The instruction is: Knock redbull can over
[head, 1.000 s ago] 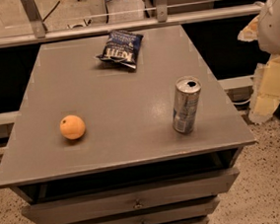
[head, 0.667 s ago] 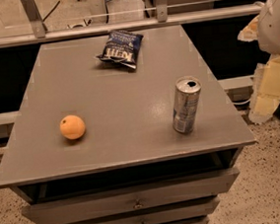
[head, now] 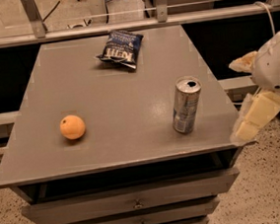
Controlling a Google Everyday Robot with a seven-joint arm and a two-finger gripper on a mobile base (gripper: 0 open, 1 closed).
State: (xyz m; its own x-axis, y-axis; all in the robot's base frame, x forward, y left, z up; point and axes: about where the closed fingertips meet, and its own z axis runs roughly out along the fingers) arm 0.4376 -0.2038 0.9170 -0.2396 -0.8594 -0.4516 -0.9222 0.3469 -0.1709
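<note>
The redbull can (head: 186, 105) is a slim silver can with blue patches and an open pull-tab top. It stands upright on the grey table (head: 123, 91), near the front right corner. My gripper (head: 256, 117) is off the table's right edge, to the right of the can and apart from it. It hangs from the white arm (head: 274, 66) well above the height of the table top.
An orange (head: 72, 127) sits on the left part of the table. A dark blue chip bag (head: 120, 48) lies at the back middle. Drawers (head: 134, 204) sit below the table front. A rail and glass run behind the table.
</note>
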